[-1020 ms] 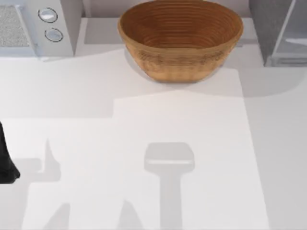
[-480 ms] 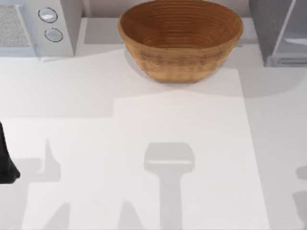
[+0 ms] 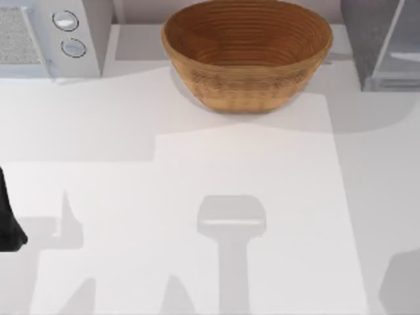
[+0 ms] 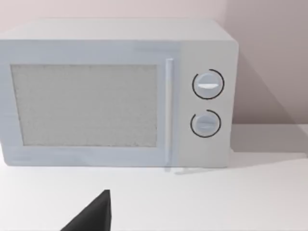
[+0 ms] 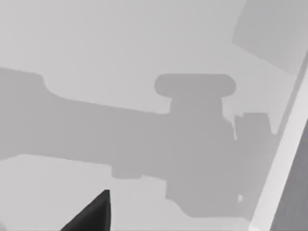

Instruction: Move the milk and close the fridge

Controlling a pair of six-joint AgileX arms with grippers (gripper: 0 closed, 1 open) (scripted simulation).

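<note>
1. The fridge (image 3: 384, 42), a grey speckled box, stands at the far right corner of the surface (image 3: 197, 164) in the top view, cut off by the upper right edge. Its pale glassy front meets the grey side at its edge; I cannot tell whether the door is shut.
2. Just left of the fridge, at the back middle of the surface, sits a woven basket (image 3: 247, 52); its inside looks bare.
3. At the far left corner stands a white appliance (image 4: 115, 94) with two round knobs (image 4: 207, 84), one above the other, beside its speckled window.
4. My left arm (image 3: 8, 220) shows as a dark shape at the left edge of the top view, near the front; I cannot tell whether its gripper is released or clenched.
5. The right wrist view looks onto bare surface crossed by grey shadows; a dark fingertip (image 5: 94, 214) of the right gripper juts in, its state unreadable.
</note>
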